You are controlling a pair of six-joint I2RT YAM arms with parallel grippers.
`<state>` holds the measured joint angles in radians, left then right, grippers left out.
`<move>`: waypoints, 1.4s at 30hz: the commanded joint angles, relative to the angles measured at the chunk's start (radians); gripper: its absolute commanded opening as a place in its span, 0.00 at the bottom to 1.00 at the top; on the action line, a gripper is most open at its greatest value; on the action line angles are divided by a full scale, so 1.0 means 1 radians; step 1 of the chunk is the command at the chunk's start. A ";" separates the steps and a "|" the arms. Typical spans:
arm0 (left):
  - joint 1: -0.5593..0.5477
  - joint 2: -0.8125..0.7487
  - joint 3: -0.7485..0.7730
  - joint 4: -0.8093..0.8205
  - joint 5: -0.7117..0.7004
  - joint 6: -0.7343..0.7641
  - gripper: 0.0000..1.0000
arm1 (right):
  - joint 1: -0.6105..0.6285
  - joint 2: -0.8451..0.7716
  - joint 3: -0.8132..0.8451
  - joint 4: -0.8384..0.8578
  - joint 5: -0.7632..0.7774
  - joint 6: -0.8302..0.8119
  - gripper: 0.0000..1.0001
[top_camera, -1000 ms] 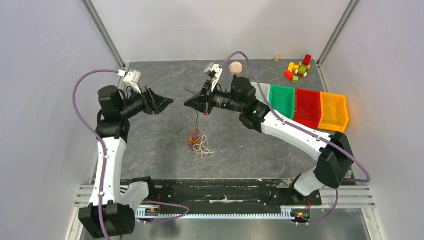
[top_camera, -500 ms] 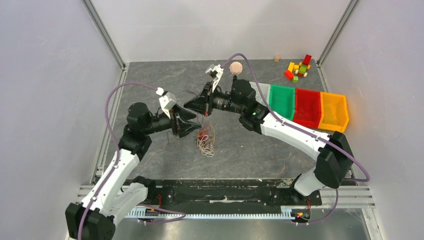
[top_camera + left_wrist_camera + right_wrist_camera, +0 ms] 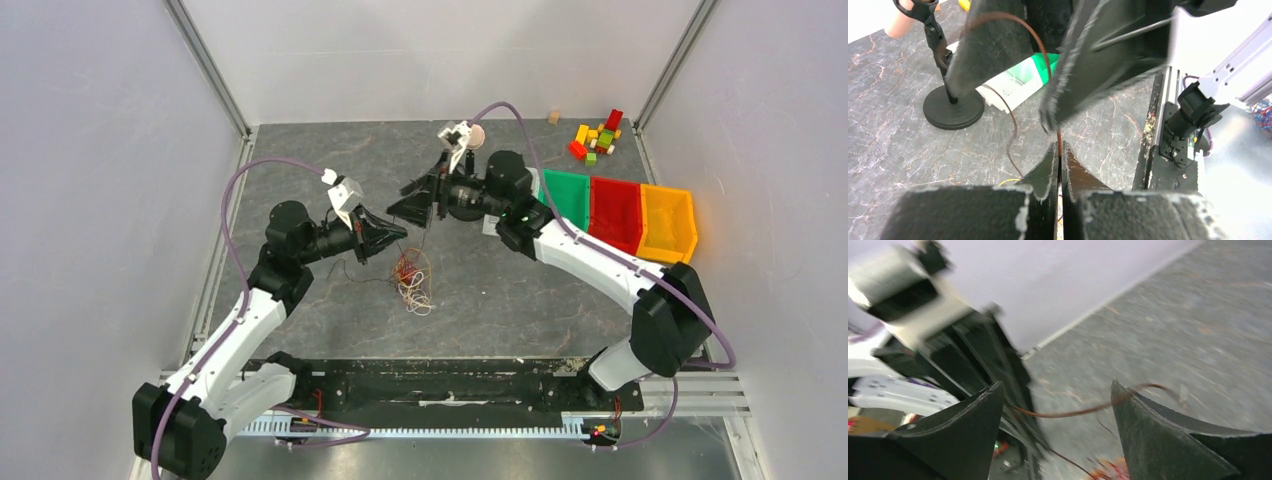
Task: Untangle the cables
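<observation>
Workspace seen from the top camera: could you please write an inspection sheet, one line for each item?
Surface: dark marbled table, no spill seen.
Job's things: cable tangle lies on the table between the arms; one brown strand is lifted.
Clutter: coloured blocks in the far right corner; four bins, white, green, red, yellow; small black stand.
Grippers: left gripper shut on the brown strand; right gripper open, a strand crossing its gap.
Cables: purple hoses loop along both arms.
Surroundings: grey walls; metal frame edges and a rail along the front.
</observation>
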<state>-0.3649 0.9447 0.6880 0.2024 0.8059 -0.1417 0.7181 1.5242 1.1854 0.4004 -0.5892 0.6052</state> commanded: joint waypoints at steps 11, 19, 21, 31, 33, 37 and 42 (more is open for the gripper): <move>0.010 0.084 0.109 0.025 -0.111 -0.367 0.02 | 0.043 -0.142 -0.419 0.097 0.024 -0.496 0.98; 0.012 0.084 0.172 -0.032 -0.124 -0.434 0.02 | 0.122 0.122 -0.431 0.333 0.160 -0.642 0.83; 0.011 0.080 0.183 -0.016 -0.112 -0.462 0.02 | 0.123 0.185 -0.416 0.335 0.167 -0.645 0.75; 0.126 0.082 0.399 0.059 -0.067 -0.606 0.02 | 0.093 0.212 -0.509 0.303 0.117 -0.613 0.40; 0.164 0.097 0.471 0.084 -0.061 -0.646 0.02 | 0.093 0.206 -0.527 0.291 0.103 -0.609 0.36; 0.211 0.124 0.588 0.147 -0.036 -0.734 0.02 | 0.090 0.215 -0.538 0.263 0.083 -0.582 0.30; 0.228 0.127 0.671 0.172 -0.040 -0.755 0.02 | 0.088 0.219 -0.543 0.222 0.071 -0.578 0.00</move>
<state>-0.1558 1.0828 1.2533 0.2218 0.7738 -0.8009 0.8085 1.7435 0.6689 0.7174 -0.4995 0.0235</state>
